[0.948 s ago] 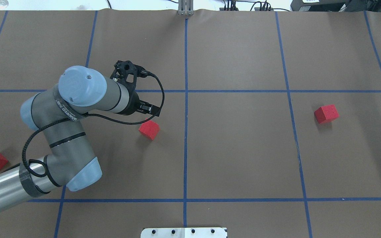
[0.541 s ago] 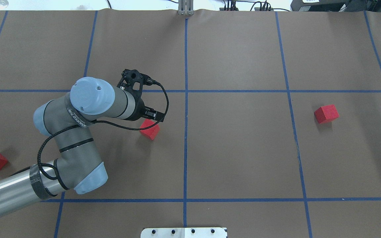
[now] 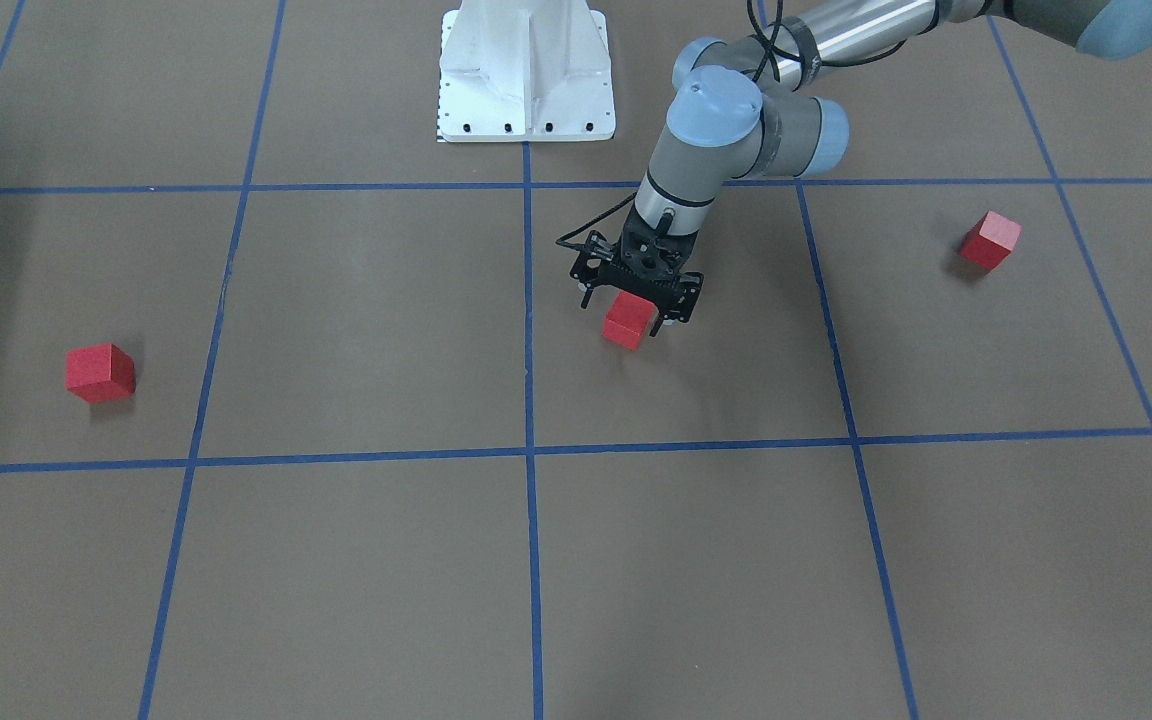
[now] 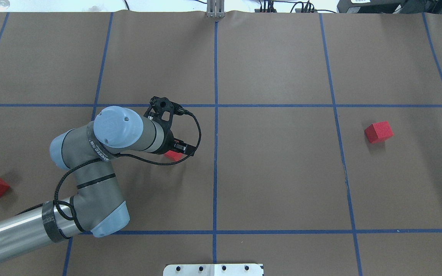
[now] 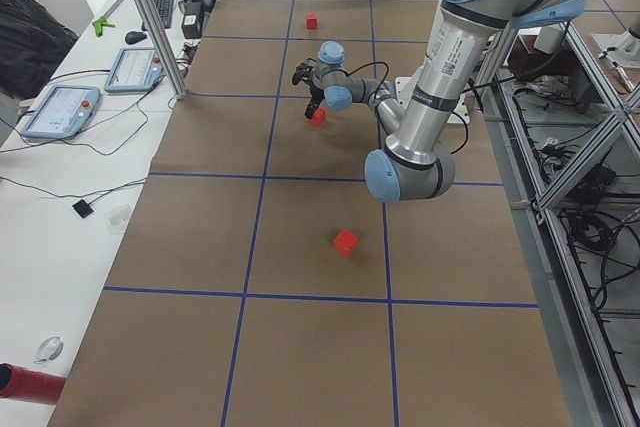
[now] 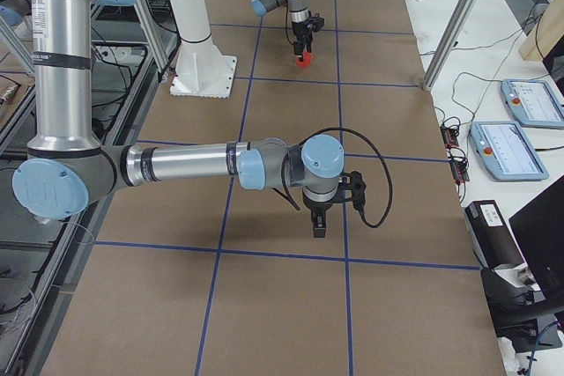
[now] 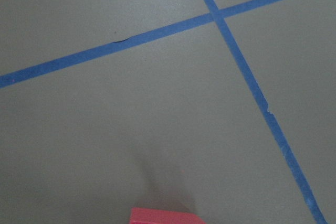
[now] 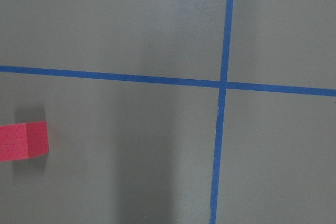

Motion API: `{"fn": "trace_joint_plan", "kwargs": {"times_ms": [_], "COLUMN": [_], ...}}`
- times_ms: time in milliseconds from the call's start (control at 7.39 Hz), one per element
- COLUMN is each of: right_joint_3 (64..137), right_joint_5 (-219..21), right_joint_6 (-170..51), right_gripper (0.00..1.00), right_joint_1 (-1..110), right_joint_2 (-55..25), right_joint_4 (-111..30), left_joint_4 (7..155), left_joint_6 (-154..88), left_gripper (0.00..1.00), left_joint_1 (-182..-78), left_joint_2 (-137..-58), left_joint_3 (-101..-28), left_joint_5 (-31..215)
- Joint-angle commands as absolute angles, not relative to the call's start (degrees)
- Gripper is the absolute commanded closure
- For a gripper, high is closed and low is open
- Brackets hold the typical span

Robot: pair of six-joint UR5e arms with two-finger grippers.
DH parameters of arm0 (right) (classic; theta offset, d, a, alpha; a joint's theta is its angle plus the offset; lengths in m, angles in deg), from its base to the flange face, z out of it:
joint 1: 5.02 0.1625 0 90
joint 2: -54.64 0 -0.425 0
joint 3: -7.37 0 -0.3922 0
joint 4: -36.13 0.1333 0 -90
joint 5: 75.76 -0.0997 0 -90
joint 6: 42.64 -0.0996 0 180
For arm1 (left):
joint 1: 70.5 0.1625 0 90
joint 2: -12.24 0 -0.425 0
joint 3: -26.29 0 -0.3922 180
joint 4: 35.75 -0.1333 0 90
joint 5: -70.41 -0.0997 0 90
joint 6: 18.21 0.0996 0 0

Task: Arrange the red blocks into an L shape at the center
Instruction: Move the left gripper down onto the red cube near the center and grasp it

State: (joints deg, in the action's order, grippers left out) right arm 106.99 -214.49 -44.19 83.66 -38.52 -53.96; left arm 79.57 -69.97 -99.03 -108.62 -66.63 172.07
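Left gripper (image 3: 633, 306) jaws wide around red block (image 3: 629, 323)

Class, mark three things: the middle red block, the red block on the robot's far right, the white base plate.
middle red block (image 3: 629, 320): front-facing view, centre of its visible part.
far-right red block (image 4: 378, 130): overhead view, top face.
white base plate (image 3: 526, 120): front-facing view, flat front part.
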Motion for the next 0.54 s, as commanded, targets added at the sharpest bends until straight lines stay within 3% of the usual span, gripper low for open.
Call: {"fn": "trace_joint_plan", "kwargs": {"times_ms": [0,271,406], "right_joint_3": [106.9,106.8,106.8], "right_joint_5": [-214.5,-214.5,-214.5], "right_joint_6": [-44.2,-44.2,-44.2], "right_gripper": [0.01,0.01,0.01], "right_joint_1": [83.7,83.7,83.7], "right_joint_2": [-38.5,-38.5,-38.5], "right_joint_4": [-54.0,-54.0,-54.0], "left_joint_4": [79.4,79.0,79.0], "left_joint_6": [-69.9,-70.0,-70.0], "left_gripper": [0.00,0.01,0.07], "left_joint_1": [-99.0,-98.2,-98.0], "left_joint_2": [-108.3,-108.2,-107.7], "left_joint_3": [-66.6,-66.2,-66.3], "left_joint_5": [172.1,172.0,172.1]}}
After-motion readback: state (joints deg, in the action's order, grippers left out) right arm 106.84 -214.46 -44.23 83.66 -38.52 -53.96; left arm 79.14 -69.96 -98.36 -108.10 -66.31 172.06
